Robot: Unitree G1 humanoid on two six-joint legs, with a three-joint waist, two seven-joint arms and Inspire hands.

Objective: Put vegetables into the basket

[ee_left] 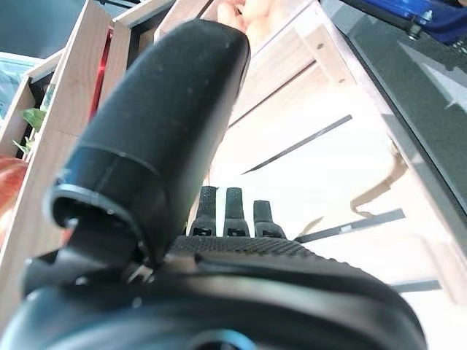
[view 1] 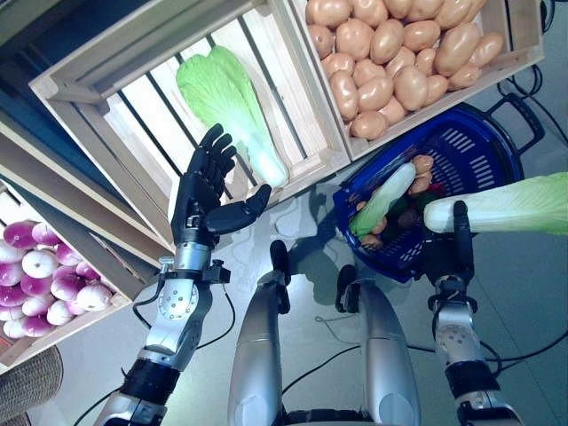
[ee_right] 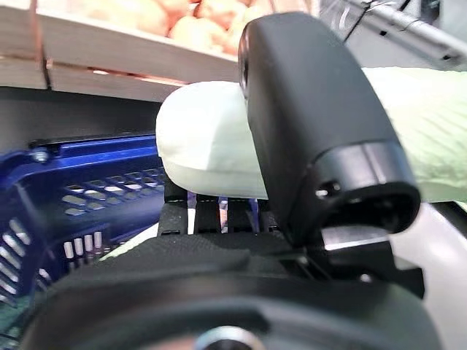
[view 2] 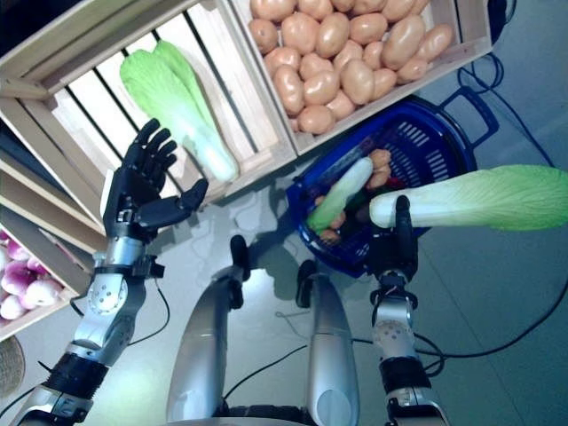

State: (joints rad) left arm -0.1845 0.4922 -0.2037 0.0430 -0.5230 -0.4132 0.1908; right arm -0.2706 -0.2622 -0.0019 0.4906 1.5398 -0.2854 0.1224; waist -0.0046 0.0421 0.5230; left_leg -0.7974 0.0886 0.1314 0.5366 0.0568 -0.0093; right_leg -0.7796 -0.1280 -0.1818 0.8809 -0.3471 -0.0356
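Observation:
My right hand (view 1: 455,238) is shut on the white stalk end of a long green cabbage (view 1: 506,205), held level beside the near right rim of the blue basket (view 1: 461,146); the right wrist view shows the thumb (ee_right: 314,124) pressed over the stalk (ee_right: 211,149). The basket holds another cabbage (view 1: 382,200) and some potatoes and dark vegetables. My left hand (view 1: 206,191) is open, fingers spread, hovering at the front edge of a wooden crate (view 1: 124,80) where one more cabbage (view 1: 232,111) lies.
A crate of potatoes (view 1: 399,53) stands behind the basket. At the far left a lower crate holds purple-and-white turnips (view 1: 44,275). The basket's black handle (view 1: 524,111) lies out to the right on the grey floor.

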